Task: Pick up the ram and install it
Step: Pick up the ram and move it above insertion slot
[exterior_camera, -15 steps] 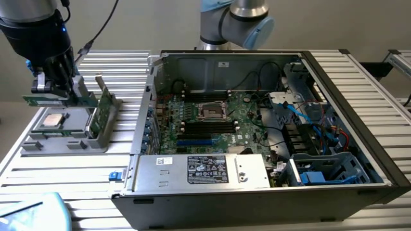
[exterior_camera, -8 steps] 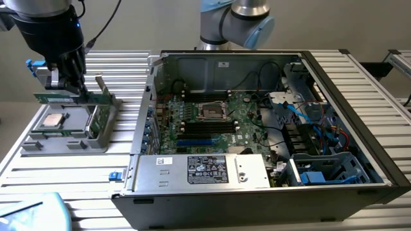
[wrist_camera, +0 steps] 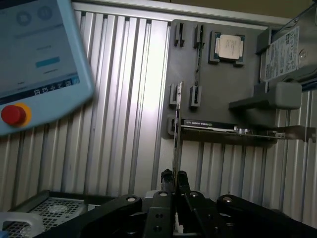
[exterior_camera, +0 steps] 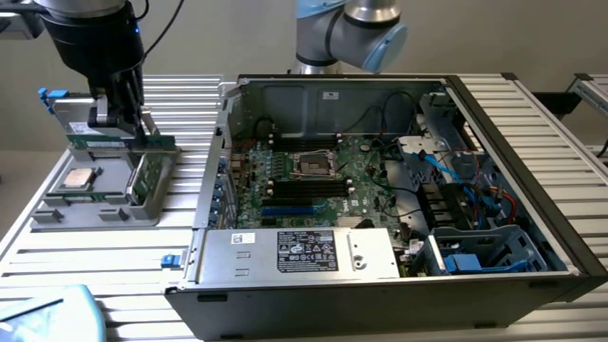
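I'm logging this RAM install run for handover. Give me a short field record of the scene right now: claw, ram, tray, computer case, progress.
claw: the claw is shut on the ram, above the grey tray
ram: the ram hangs from the claw, thin edge toward the wrist camera
tray: the grey tray on the exterior view's left holds the silver processor chip and the upright green board
case: the open computer case sits to the tray's right in the exterior view, motherboard exposed
progress: ram gripped, not yet at the motherboard
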`<move>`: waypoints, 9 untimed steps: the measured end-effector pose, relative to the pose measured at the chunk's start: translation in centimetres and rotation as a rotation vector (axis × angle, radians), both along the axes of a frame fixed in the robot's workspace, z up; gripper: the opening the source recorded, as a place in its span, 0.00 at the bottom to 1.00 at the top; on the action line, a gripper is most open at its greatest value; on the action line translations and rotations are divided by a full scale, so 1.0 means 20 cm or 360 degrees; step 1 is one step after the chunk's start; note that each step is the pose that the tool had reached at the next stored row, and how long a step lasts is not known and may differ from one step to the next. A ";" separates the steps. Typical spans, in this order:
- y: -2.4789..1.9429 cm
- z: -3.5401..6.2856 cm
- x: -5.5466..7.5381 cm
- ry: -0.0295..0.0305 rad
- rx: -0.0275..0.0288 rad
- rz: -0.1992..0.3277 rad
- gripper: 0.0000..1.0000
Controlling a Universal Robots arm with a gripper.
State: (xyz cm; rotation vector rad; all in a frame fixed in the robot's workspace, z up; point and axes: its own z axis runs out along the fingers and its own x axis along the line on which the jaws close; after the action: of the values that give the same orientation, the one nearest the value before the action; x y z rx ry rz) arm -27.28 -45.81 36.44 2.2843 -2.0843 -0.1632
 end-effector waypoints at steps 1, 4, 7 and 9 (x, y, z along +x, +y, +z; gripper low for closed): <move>0.000 0.005 0.01 -0.00007 0.00000 0.0000 0.14; 0.000 0.018 0.06 -0.00031 -0.00001 0.0000 0.14; 0.000 0.031 0.10 -0.00055 0.00000 0.0000 0.14; 0.000 0.040 0.13 -0.00071 -0.00001 0.0000 0.14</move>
State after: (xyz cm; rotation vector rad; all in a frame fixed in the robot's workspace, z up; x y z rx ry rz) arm -24.67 -45.81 37.23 2.2868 -2.0865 -0.1581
